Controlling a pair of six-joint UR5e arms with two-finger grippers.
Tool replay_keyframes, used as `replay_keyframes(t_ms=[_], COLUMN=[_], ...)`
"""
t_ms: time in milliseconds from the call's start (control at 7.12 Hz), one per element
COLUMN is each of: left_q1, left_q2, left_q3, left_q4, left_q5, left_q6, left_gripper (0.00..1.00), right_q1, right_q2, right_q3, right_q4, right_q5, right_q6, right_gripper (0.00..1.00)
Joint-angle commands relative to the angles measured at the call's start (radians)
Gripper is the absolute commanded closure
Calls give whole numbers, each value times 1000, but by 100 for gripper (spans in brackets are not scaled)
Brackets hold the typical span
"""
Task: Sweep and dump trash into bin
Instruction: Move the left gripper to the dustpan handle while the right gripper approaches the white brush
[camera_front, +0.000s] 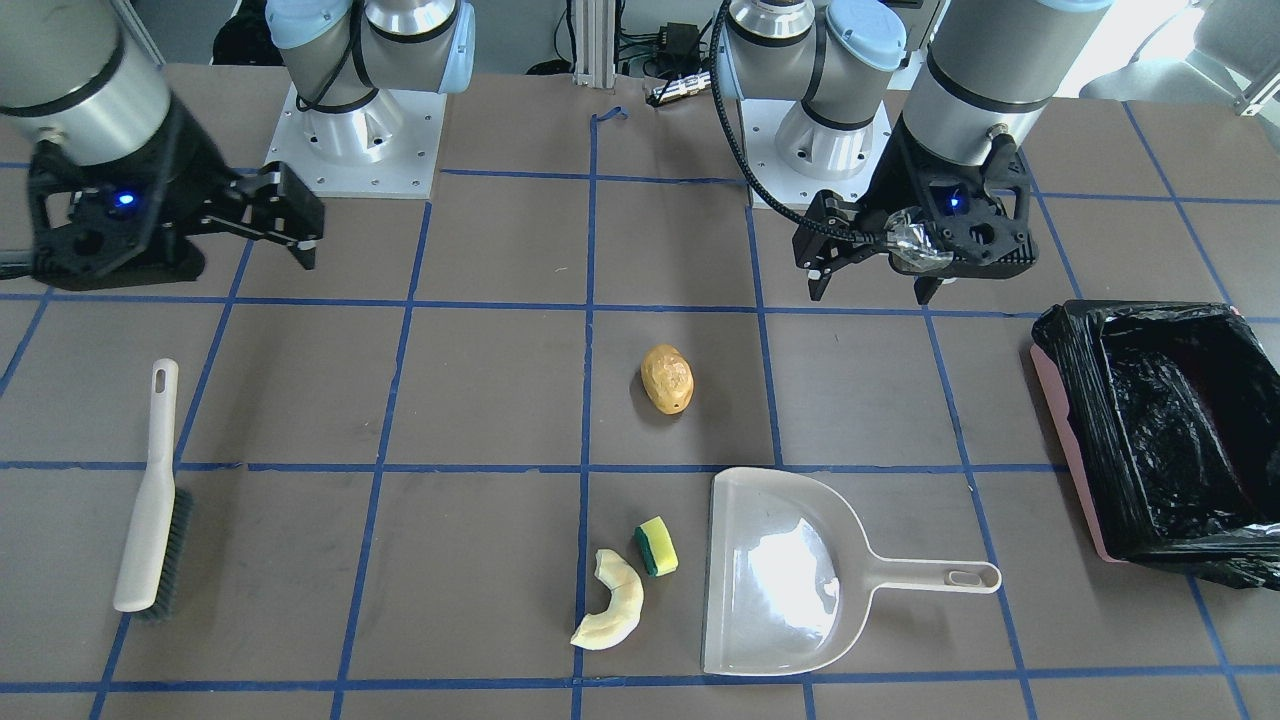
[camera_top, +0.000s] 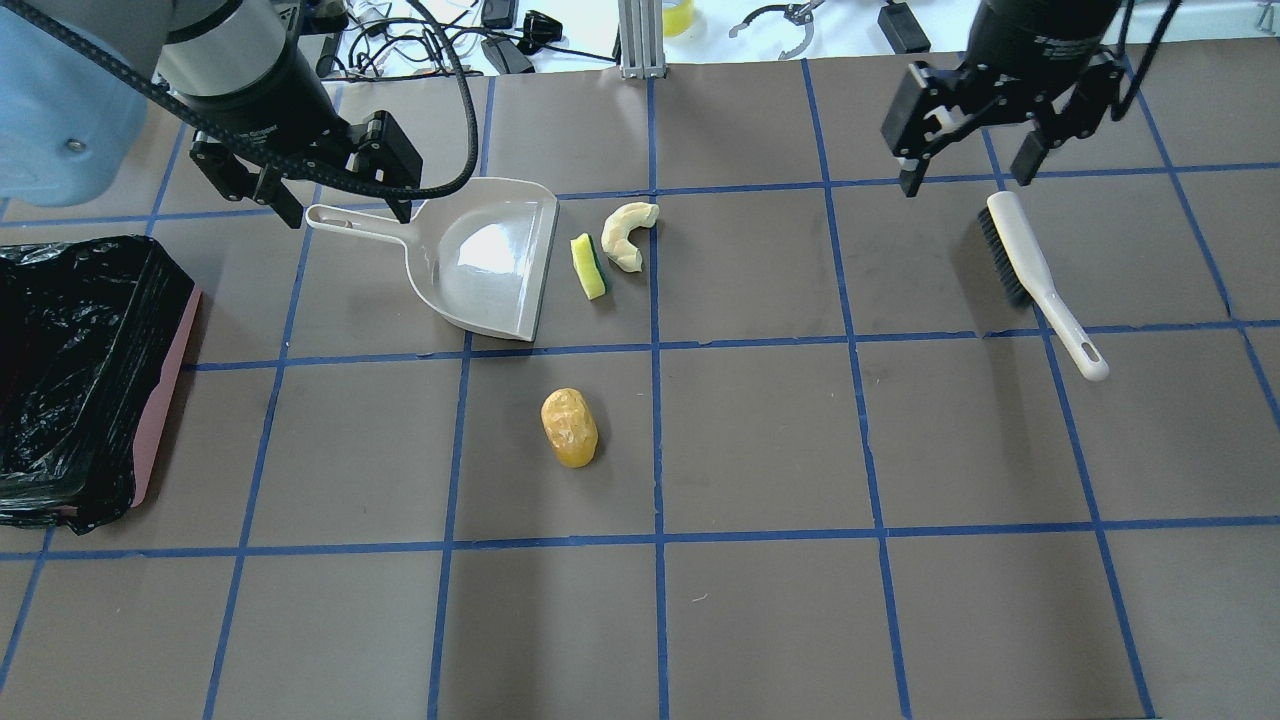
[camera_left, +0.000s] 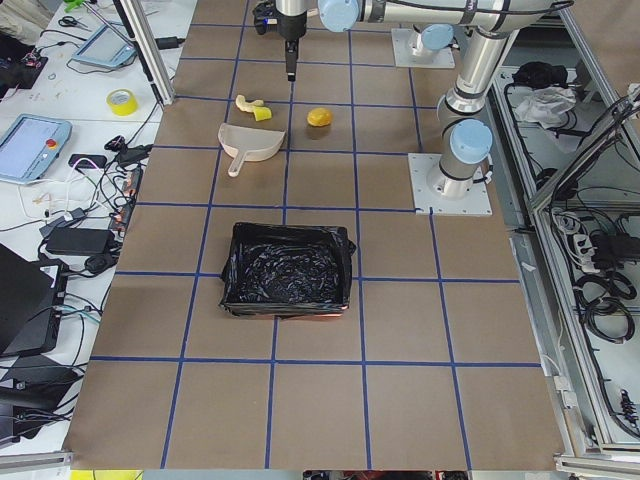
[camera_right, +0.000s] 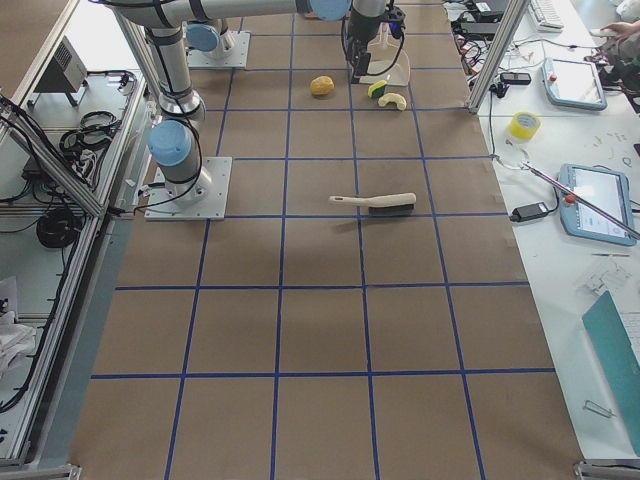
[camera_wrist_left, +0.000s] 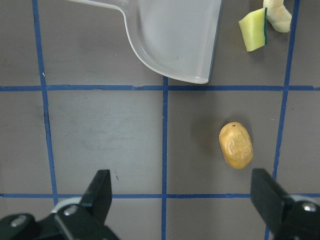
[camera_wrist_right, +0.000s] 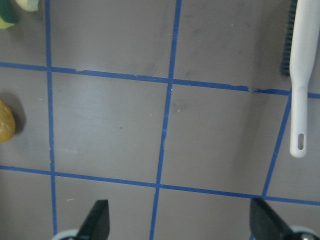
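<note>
The trash lies mid-table: a tan potato-like lump (camera_top: 569, 428) (camera_front: 667, 379) (camera_wrist_left: 236, 145), a cream crescent (camera_top: 625, 235) (camera_front: 615, 605), and a yellow-green sponge block (camera_top: 588, 266) (camera_front: 656, 546) (camera_wrist_left: 253, 29). The sponge and crescent lie just off the lip of the beige dustpan (camera_top: 490, 260) (camera_front: 780, 570). The pink bin with its black bag (camera_top: 160, 390) (camera_front: 1075, 400) stands at the table's left end. My left gripper (camera_top: 348, 212) (camera_front: 870, 285) (camera_wrist_left: 182, 200) is open and empty, raised near the dustpan's handle. My right gripper (camera_top: 965, 178) (camera_front: 300, 240) (camera_wrist_right: 180, 220) is open and empty, raised near the brush.
A beige hand brush (camera_top: 1030, 265) (camera_front: 150, 500) (camera_wrist_right: 302, 75) lies flat on the right side, bristles toward the middle. Blue tape lines grid the brown table. Cables and small devices (camera_top: 500, 40) sit past the far edge.
</note>
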Motion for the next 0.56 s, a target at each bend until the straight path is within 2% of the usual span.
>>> replay_keyframes(t_ms=[0,140,281,421], left_q1=[48,55,58,58], left_q2=[-42,-93,-145,-203], left_q3=[-98,-185,-241,-238], left_q4=[168,298,419,455], left_q5=[-5,8,10,10], left_q6=[111,146,154,239], left_gripper=[0,0,0,0], right_q1=[-166,-211,-248,-274], right_q2=[8,11,11,14], right_q3=[104,208,309,383], right_q4=[-76,-199,-342,-451], right_q5=[-46,-85,-87,-87], right_q6=[-209,-264,-345,-411], right_gripper=[1,2,2,3])
